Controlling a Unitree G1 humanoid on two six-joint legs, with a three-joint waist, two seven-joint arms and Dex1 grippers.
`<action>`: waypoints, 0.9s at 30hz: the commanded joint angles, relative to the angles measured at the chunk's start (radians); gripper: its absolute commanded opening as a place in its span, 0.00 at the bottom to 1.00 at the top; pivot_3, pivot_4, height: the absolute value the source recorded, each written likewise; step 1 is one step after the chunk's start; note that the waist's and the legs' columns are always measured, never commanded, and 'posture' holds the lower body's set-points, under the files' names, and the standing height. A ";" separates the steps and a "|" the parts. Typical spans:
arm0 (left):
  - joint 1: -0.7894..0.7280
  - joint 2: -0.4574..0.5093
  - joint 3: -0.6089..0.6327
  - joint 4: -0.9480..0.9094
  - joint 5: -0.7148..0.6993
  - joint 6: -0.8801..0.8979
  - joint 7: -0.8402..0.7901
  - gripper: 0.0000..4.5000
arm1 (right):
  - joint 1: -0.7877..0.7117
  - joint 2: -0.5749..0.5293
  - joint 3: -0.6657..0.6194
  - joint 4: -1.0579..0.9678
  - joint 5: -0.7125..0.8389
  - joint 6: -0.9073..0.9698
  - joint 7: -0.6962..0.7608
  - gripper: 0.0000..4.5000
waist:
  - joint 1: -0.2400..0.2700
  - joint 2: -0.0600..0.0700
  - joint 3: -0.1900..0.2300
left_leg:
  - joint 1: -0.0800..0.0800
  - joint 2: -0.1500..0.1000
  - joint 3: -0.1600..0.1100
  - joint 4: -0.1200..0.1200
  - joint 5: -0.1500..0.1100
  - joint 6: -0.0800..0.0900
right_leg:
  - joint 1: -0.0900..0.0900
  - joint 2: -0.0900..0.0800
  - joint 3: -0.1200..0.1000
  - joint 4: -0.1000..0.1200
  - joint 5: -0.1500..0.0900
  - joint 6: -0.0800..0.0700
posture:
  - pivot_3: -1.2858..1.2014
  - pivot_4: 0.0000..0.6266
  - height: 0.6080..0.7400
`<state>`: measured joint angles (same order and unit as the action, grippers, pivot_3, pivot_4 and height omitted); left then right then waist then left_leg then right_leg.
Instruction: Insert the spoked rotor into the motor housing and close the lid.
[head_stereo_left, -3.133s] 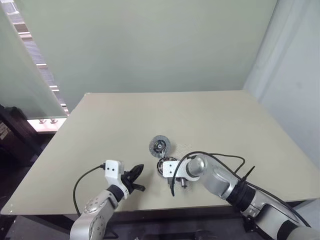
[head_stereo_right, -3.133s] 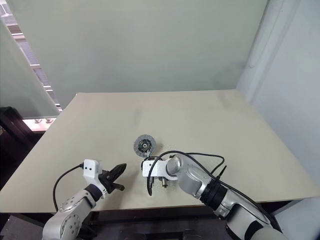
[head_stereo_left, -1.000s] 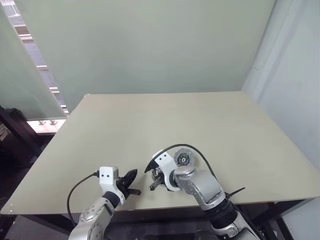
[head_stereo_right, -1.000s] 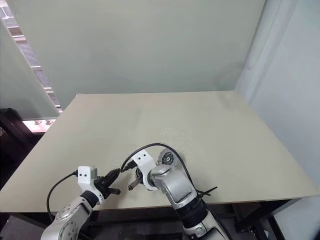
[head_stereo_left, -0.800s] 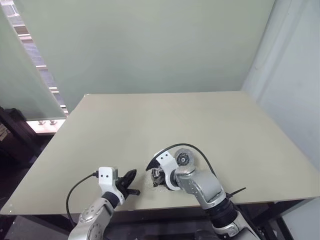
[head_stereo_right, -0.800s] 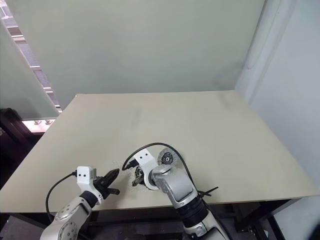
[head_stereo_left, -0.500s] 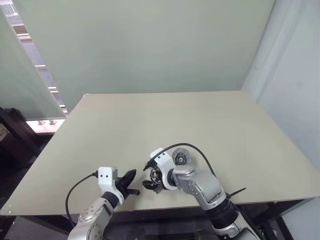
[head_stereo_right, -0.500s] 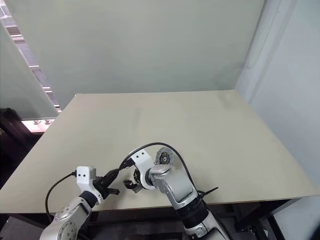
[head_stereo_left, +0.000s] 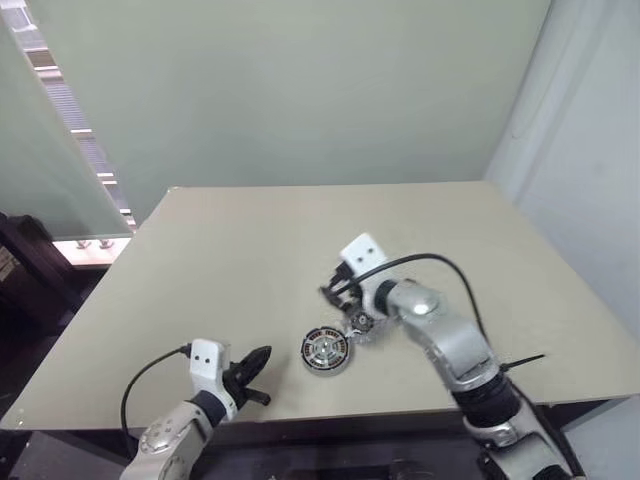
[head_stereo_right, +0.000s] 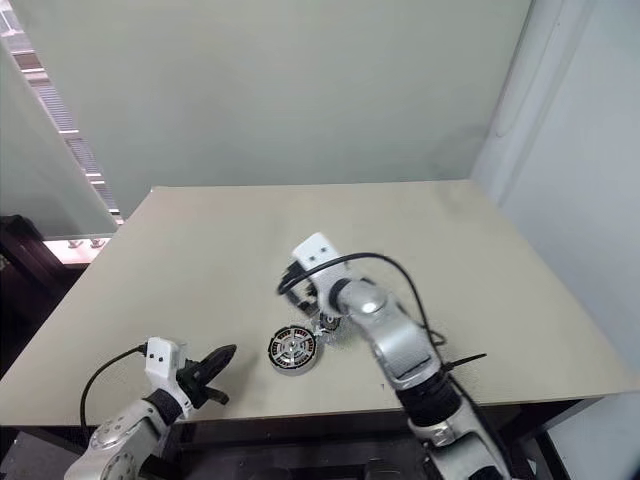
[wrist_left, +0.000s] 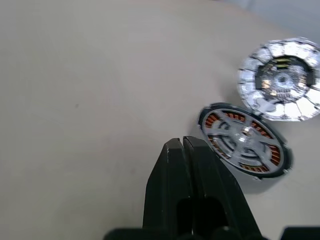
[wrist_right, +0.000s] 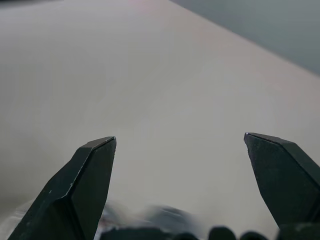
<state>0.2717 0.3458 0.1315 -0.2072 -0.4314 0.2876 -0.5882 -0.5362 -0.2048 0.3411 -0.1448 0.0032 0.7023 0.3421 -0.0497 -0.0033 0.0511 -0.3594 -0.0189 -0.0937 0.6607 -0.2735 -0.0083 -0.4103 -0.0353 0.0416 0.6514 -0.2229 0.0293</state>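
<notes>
Two discs lie on the table (head_stereo_left: 200, 260) near its front edge — the motor housing (head_stereo_left: 326, 351) with the spoked rotor (wrist_left: 243, 141) seated over its copper windings, and the lid (wrist_left: 280, 80) just beside it. Left gripper (wrist_left: 178, 145) pressed together, empty, near the housing. Right gripper (wrist_right: 182, 150) spread wide, raised above the table — holding nothing.

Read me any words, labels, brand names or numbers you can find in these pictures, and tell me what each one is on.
None: no readable text on any part.
Motor housing, with the spoked rotor seated in it: copper windings and metal only, no markings.
Lid: small dark and yellowish patches near its centre, too blurred to read.
Table, left gripper and right gripper: plain.
</notes>
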 joint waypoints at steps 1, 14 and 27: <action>-0.007 0.024 -0.002 -0.050 0.001 -0.037 -0.039 0.00 | -0.014 -0.079 -0.016 0.079 -0.069 -0.113 0.004 1.00 | 0.000 0.000 0.000 | 0.000 0.000 0.000 -0.001 0.000 0.000 | 0.000 0.000 0.000 0.000 0.000 0.000 | 0.52 0.00 1.00; -0.030 0.045 0.000 -0.053 0.009 -0.028 -0.039 0.00 | 0.045 -0.066 0.018 0.223 -0.057 -0.223 0.134 1.00 | 0.000 0.000 0.000 | 0.000 0.001 0.001 -0.001 0.000 0.001 | 0.000 0.001 0.001 0.000 0.000 0.000 | 0.52 0.00 1.00; -0.032 0.056 -0.004 -0.063 0.013 -0.014 -0.031 0.00 | 0.125 0.103 0.068 0.149 0.001 -0.105 0.145 1.00 | 0.000 0.001 0.001 | 0.001 0.001 0.000 -0.001 0.000 0.000 | 0.000 0.001 0.001 0.000 0.001 0.002 | 0.52 0.00 1.00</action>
<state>0.2550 0.3903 0.1259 -0.2214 -0.4141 0.2761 -0.6203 -0.4068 -0.1105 0.4068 0.0137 0.0069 0.6189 0.4909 -0.0498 -0.0025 0.0519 -0.3586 -0.0175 -0.0936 0.6599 -0.2735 -0.0079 -0.4101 -0.0340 0.0421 0.6516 -0.2216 0.0314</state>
